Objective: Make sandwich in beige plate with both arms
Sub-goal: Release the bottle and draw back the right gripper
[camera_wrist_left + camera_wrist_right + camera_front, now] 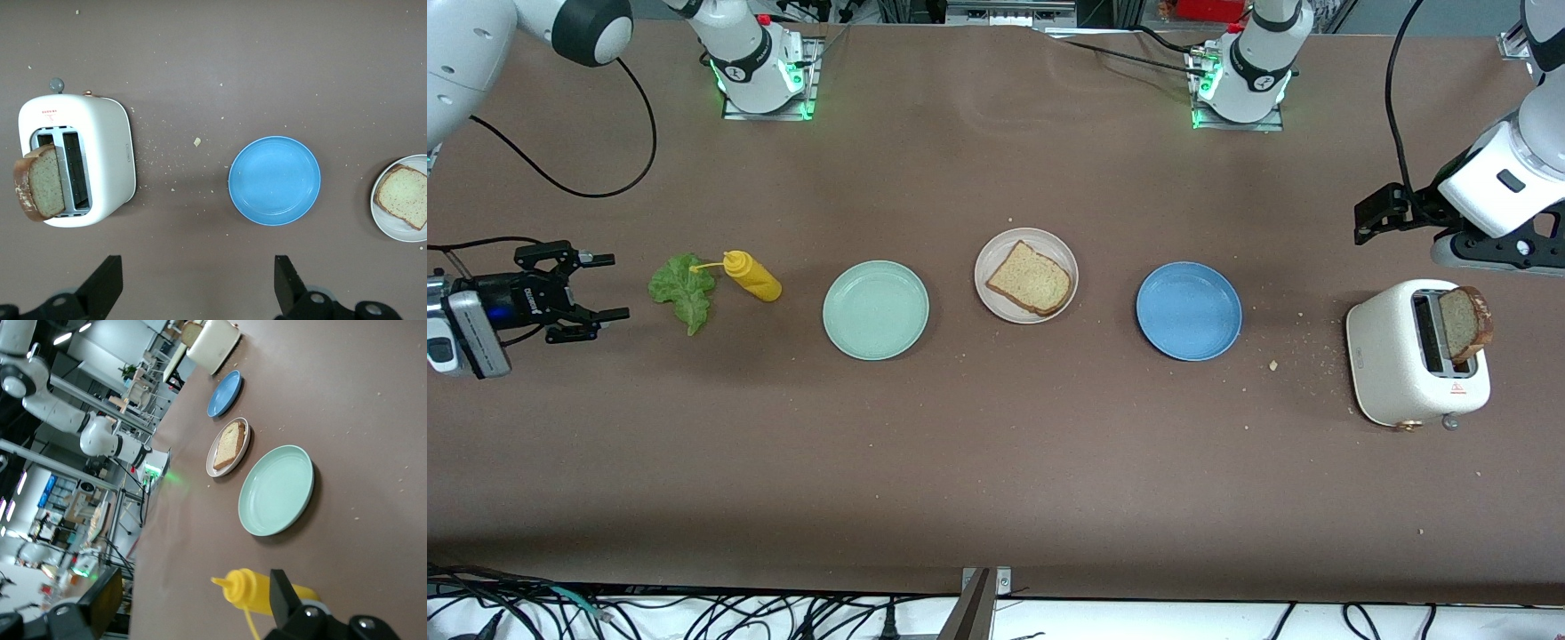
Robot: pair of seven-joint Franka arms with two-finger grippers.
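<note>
We see a round, shallow beige plate [1025, 275] with a raised rim at the middle of the brown matte table [996, 462], carrying one square tan bread slice [1029, 280] with a brown crust. A glossy mint-green plate [876, 309] and a blue plate [1189, 310] sit beside it, one toward each end. A ruffled green lettuce leaf [683, 289] touches a yellow squeeze bottle [751, 275] lying on its side. A second crusted slice [1464, 323] stands in the slot of a smooth white toaster [1416, 365], which bears a small red mark we cannot read. The right tool [608, 286] hangs beside the lettuce, fingers spread wide, gripping nothing. The left tool [198, 283] hovers near the toaster, likewise spread and empty.
</note>
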